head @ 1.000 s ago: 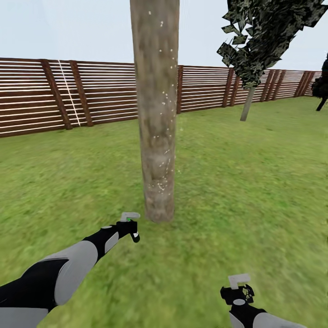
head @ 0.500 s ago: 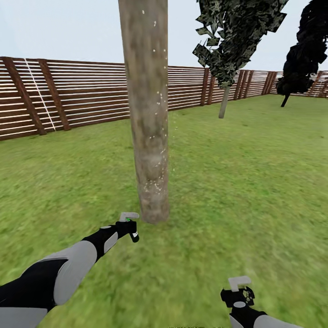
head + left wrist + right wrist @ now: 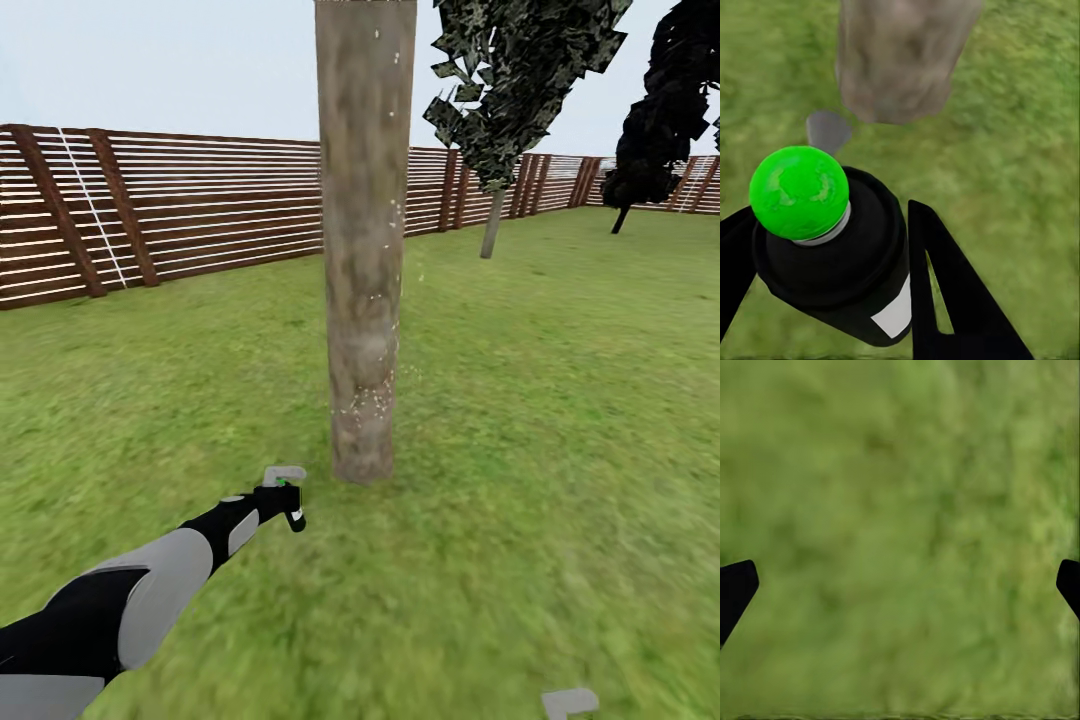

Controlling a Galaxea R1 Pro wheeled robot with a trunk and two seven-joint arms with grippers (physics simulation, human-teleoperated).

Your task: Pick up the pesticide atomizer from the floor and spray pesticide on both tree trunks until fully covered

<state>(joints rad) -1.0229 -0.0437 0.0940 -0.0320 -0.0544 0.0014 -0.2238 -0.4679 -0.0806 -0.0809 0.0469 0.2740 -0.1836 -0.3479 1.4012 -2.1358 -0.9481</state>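
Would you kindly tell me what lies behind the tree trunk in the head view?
Behind the tree trunk runs the brown slatted fence, with lawn in front of it. The stretch of fence and grass directly behind the trunk is covered by it.

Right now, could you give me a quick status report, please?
Left claw shut on pesticide atomizer, right claw open over grass. Tree trunk just ahead, white specks low on it. Nothing between.
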